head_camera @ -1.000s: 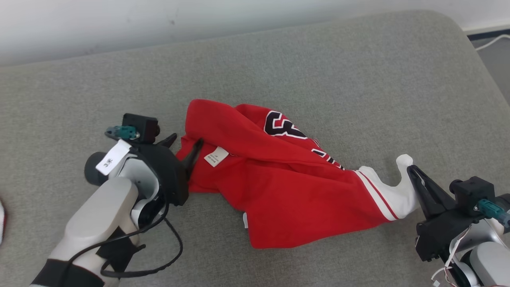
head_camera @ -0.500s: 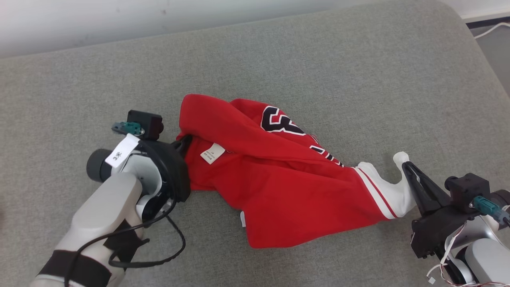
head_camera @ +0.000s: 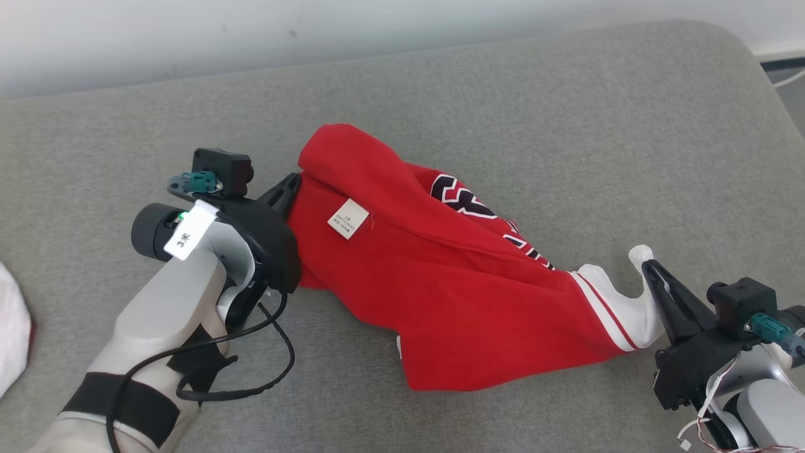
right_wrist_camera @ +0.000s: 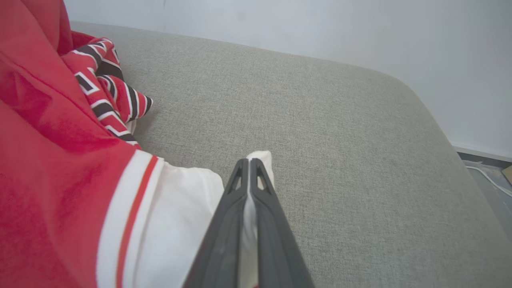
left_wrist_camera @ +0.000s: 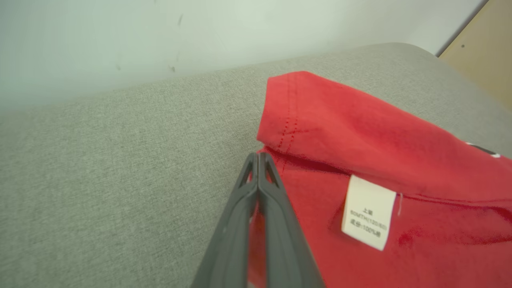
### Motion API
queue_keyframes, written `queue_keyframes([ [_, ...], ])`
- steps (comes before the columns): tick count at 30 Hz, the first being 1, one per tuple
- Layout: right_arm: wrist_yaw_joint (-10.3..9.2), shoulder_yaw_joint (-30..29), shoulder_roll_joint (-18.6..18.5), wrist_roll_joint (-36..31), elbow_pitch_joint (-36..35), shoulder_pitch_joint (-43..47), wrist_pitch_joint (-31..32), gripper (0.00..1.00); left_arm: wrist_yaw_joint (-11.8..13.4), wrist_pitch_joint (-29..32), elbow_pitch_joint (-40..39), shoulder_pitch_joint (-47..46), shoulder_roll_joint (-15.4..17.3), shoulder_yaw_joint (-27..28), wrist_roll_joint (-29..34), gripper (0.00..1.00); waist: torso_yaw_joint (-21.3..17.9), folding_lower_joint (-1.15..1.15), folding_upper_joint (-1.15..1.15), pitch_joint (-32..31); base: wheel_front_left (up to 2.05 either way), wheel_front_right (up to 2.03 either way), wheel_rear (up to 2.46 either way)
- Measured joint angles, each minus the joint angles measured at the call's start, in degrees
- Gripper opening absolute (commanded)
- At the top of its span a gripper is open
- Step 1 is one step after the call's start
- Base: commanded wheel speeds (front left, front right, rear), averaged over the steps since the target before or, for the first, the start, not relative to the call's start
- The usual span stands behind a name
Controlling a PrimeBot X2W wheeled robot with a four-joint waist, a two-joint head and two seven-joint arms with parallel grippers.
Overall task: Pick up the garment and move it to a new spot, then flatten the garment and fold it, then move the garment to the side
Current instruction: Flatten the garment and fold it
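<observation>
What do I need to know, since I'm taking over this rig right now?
Left hand: shut on the shirt, at the red edge by its label.
Right hand: shut on the white sleeve.
Shirt: bunched on the grey cushion, stretched between both hands.
Done: both ends gripped.
Left: carry it to a new spot, flatten, fold, move aside.
</observation>
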Motion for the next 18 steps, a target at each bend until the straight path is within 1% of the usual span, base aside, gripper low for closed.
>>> queue_keyframes([
  [4,0.53,0.05,0.03,0.00,0.69,-0.68,-0.73,0.00,0.00,-2.92,0.51,-0.01,-0.22,1.31,-0.55,0.00,1.32,0.00,0.00,-1.17,0.00,0.00,0.00],
  [8,1.59,0.53,0.15,-0.40,1.40,-4.43,-1.68,0.00,0.05,-5.94,0.80,0.04,0.22,2.18,-0.68,0.00,3.12,0.00,0.00,-2.53,0.00,0.00,0.00],
  [9,1.81,0.71,0.37,-0.76,1.51,-5.54,-1.75,0.00,0.18,-6.69,0.84,0.11,0.38,2.36,-0.67,0.00,3.64,0.00,0.00,-2.89,0.00,0.00,0.00],
  [11,2.60,1.43,1.07,-1.46,1.81,-7.79,-2.26,0.00,1.20,-8.32,0.78,0.68,0.87,2.34,-0.40,0.00,4.74,0.00,0.00,-3.69,0.00,0.00,0.00],
  [14,3.57,2.64,2.37,-1.97,2.54,-9.99,-2.99,0.00,2.42,-9.34,0.21,4.05,0.79,1.74,-0.03,0.00,6.44,0.00,0.00,-5.08,0.00,0.00,0.00],
  [16,3.83,3.43,3.00,-2.12,3.55,-10.16,-3.27,0.00,2.65,-9.43,-0.36,7.90,0.52,0.89,0.21,0.00,7.54,0.00,0.00,-6.13,0.00,0.00,0.00],
  [18,4.23,3.97,3.54,-2.13,5.00,-10.07,-3.57,0.00,3.76,-9.69,-0.87,12.35,0.54,-0.07,0.42,0.00,8.52,0.00,0.00,-7.31,0.00,0.00,0.00],
])
